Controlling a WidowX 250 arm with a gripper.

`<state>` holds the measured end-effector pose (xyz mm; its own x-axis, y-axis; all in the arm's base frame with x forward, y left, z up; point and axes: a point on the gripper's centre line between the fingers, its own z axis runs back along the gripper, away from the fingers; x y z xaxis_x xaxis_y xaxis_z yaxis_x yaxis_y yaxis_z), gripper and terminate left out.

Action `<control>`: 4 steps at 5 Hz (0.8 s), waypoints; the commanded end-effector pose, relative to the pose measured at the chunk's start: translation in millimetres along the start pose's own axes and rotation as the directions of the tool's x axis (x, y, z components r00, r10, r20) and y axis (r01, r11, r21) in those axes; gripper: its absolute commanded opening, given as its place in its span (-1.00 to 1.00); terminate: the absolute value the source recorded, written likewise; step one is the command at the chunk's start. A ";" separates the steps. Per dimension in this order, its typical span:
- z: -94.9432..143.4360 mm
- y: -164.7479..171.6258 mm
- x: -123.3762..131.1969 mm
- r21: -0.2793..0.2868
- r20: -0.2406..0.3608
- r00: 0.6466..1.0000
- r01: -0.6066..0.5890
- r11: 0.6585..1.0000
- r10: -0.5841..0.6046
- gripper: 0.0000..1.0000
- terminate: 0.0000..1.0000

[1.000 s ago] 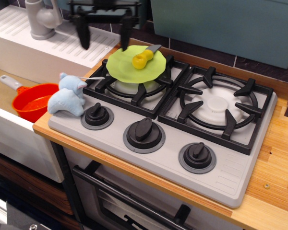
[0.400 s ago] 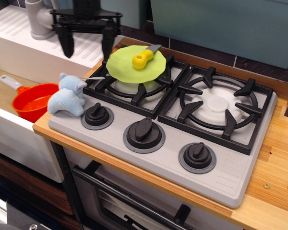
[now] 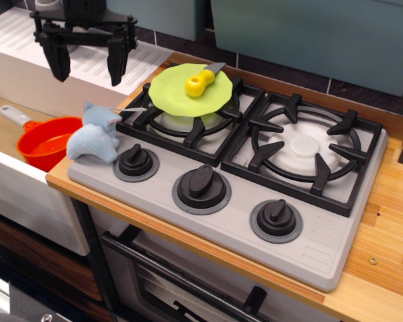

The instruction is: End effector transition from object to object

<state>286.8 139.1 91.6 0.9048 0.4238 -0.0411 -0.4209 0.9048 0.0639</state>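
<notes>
My black claw gripper (image 3: 86, 66) hangs from a crossbar at the upper left, above the white drainboard (image 3: 27, 47). Its fingers (image 3: 58, 59) point down, spread apart and empty. Below and to the right of it a light blue plush toy (image 3: 94, 134) lies on the front left corner of the stove. A green plate (image 3: 188, 89) rests on the left burner, with a yellow-handled knife (image 3: 200, 82) on it. The gripper is well left of the plate and above the plush toy.
An orange pot (image 3: 43, 142) with a grey handle sits in the sink left of the stove. The grey stove (image 3: 322, 241) has two black grates and three black knobs (image 3: 201, 186). A teal backsplash (image 3: 309, 33) stands behind. Wooden counter (image 3: 389, 241) is at the right.
The gripper has moved steadily left, from above the plate's back edge to over the drainboard, staying open and empty. Nothing else has moved.
</notes>
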 end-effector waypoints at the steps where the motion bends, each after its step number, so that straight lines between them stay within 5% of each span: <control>1: 20.1 4.0 -9.4 0.013 0.080 0.997 -0.025 1.000 0.024 1.00 -1.00; 4: -62.8 -7.0 -7.5 -0.086 0.202 0.979 0.013 0.996 0.004 1.00 -1.00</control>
<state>273.3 128.7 17.9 0.9042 0.4088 0.1238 -0.4089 0.9122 -0.0256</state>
